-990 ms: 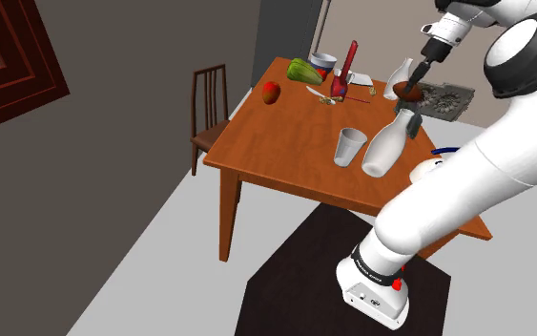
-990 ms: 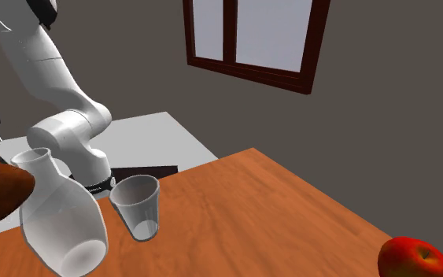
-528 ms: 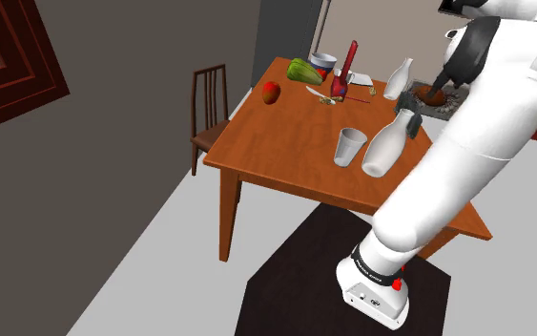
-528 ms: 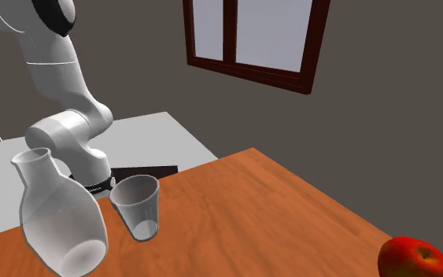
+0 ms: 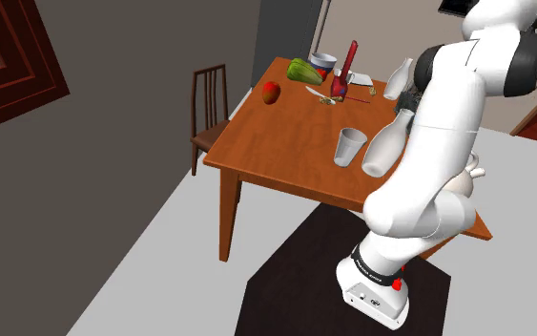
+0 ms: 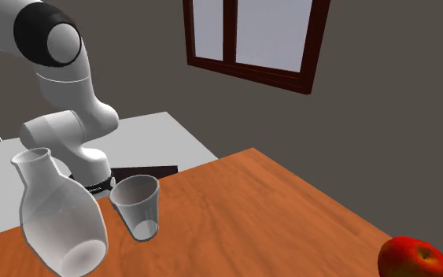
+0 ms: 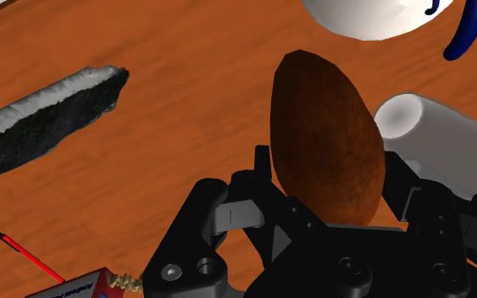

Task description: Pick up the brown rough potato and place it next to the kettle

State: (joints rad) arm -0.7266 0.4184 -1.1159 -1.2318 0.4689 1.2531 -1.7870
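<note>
In the wrist view the brown rough potato [image 7: 325,135] stands on end between my black fingers. My gripper [image 7: 330,182] is shut on it, above the orange wooden table [image 7: 185,76]. Just beyond the potato lies the white kettle [image 7: 372,17] with its dark blue handle [image 7: 469,30]. A white rounded part [image 7: 431,131] sits close beside the potato on the kettle's side. In the shoulder view my white arm [image 5: 447,124] bends over the table's right end and hides the hand.
A rough grey slab [image 7: 41,106] and a red pen [image 7: 29,258] lie off to one side. On the table [image 5: 285,143] stand a pale vase [image 5: 387,145], a cup [image 5: 349,147], a red apple [image 5: 271,93] and a green pepper [image 5: 303,71]. A chair [image 5: 209,105] stands beyond.
My arm has swung toward the shoulder view's right, carrying the potato away from the grey slab. The potato has left the second exterior view's left edge.
</note>
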